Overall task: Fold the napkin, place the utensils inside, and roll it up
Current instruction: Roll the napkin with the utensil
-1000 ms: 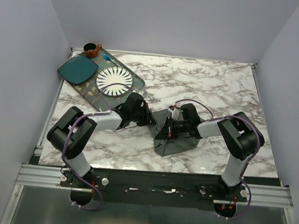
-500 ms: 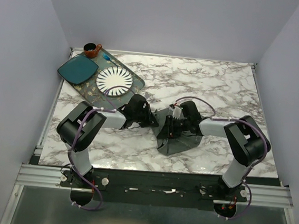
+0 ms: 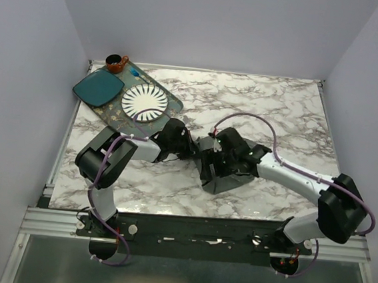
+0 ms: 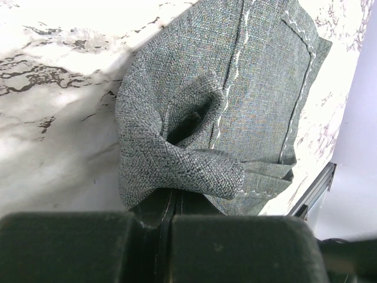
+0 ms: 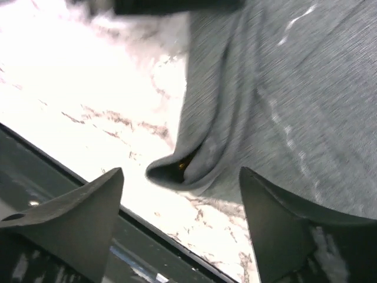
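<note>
The dark grey napkin (image 3: 229, 180) lies folded and partly rolled on the marble, just right of centre. In the left wrist view the napkin (image 4: 253, 100) shows a rolled lip draped over my left gripper (image 4: 171, 206), whose jaws are shut with their tips hidden under the cloth. My left gripper (image 3: 191, 150) sits at the napkin's left edge. My right gripper (image 5: 181, 172) stands open, its fingers wide apart on either side of the napkin's (image 5: 283, 106) rolled end without touching it. The utensils are hidden, apart from a small brown glint (image 5: 184, 163) inside the roll's mouth. From above, the right gripper (image 3: 208, 167) is over the napkin's near-left part.
A patterned tray (image 3: 174, 102) at the back left carries a teal square plate (image 3: 97, 87) and a white ribbed plate (image 3: 144, 104). A brown cup (image 3: 116, 63) stands behind them. The table's dark front rail (image 5: 70, 236) runs right below the right fingers.
My right gripper has opened and let go of the napkin, and the right arm's elbow has swung out to the right. The left gripper has stayed shut at the napkin's edge.
</note>
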`<state>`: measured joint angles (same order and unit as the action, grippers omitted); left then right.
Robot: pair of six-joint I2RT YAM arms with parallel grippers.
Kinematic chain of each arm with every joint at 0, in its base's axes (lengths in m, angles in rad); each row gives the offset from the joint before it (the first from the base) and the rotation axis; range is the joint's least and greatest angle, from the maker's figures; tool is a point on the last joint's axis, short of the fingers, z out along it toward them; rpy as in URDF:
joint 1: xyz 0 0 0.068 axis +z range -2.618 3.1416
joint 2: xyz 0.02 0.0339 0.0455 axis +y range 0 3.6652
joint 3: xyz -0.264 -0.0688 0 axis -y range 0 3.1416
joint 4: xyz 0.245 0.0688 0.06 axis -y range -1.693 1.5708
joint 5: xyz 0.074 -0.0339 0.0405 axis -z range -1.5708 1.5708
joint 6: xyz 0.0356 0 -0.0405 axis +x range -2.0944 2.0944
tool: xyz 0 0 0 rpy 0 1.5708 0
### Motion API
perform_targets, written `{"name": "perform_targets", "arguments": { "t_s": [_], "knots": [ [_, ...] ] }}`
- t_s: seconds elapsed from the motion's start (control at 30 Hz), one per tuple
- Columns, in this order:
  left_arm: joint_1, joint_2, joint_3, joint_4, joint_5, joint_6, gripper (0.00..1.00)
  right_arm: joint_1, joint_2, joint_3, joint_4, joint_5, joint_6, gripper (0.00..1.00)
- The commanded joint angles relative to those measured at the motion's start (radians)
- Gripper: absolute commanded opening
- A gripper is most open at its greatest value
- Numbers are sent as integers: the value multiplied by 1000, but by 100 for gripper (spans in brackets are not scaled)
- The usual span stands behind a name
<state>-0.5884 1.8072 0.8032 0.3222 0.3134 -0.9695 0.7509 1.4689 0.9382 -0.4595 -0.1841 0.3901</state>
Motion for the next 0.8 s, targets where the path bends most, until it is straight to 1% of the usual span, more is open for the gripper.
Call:
{"name": "perform_targets", "arguments": {
  "t_s": [0.0, 0.03, 0.1, 0.13, 0.17, 0.2, 0.23, 0.27, 0.3, 0.33, 0.37, 0.43, 0.47, 0.5, 0.63, 0.77],
  "knots": [
    [9, 58, -22, -100, -54, 29, 0, 172, -39, -38, -90, 354, 42, 98],
    [9, 60, -21, -101, -54, 29, 0, 195, -33, -41, -90, 420, 70, 100],
    [7, 63, -21, -103, -53, 26, 0, 252, -12, -29, -100, 471, 93, 100],
    [9, 64, -21, -103, -51, 25, 0, 269, 26, -3, -108, 526, 119, 100],
    [9, 64, -21, -103, -51, 25, 0, 286, 50, 16, -117, 543, 128, 100],
    [9, 64, -19, -104, -51, 25, 0, 301, 82, 36, -148, 561, 139, 100],
    [7, 64, -16, -109, -51, 23, 0, 327, 114, 66, -187, 628, 201, 100],
    [9, 64, -18, -107, -51, 22, 0, 341, 189, 121, -232, 662, 228, 100],
    [7, 63, -16, -107, -51, 20, 0, 352, 220, 148, -296, 688, 245, 100],
    [9, 63, -16, -110, -53, 23, 0, 372, 244, 166, -315, 722, 269, 100],
    [9, 60, -15, -112, -54, 22, 0, 380, 272, 180, -315, 719, 270, 99],
    [10, 60, -12, -117, -51, 25, 0, 389, 268, 175, -288, 700, 286, 98],
    [9, 60, -12, -117, -50, 25, 0, 387, 258, 168, -278, 696, 294, 97],
    [10, 58, -13, -117, -51, 25, 0, 387, 239, 162, -281, 702, 302, 94],
    [10, 58, -10, -118, -51, 26, 0, 381, 191, 143, -291, 713, 308, 93],
    [10, 61, -12, -115, -53, 26, 0, 349, 131, 99, -252, 658, 290, 86]
  ]
}}
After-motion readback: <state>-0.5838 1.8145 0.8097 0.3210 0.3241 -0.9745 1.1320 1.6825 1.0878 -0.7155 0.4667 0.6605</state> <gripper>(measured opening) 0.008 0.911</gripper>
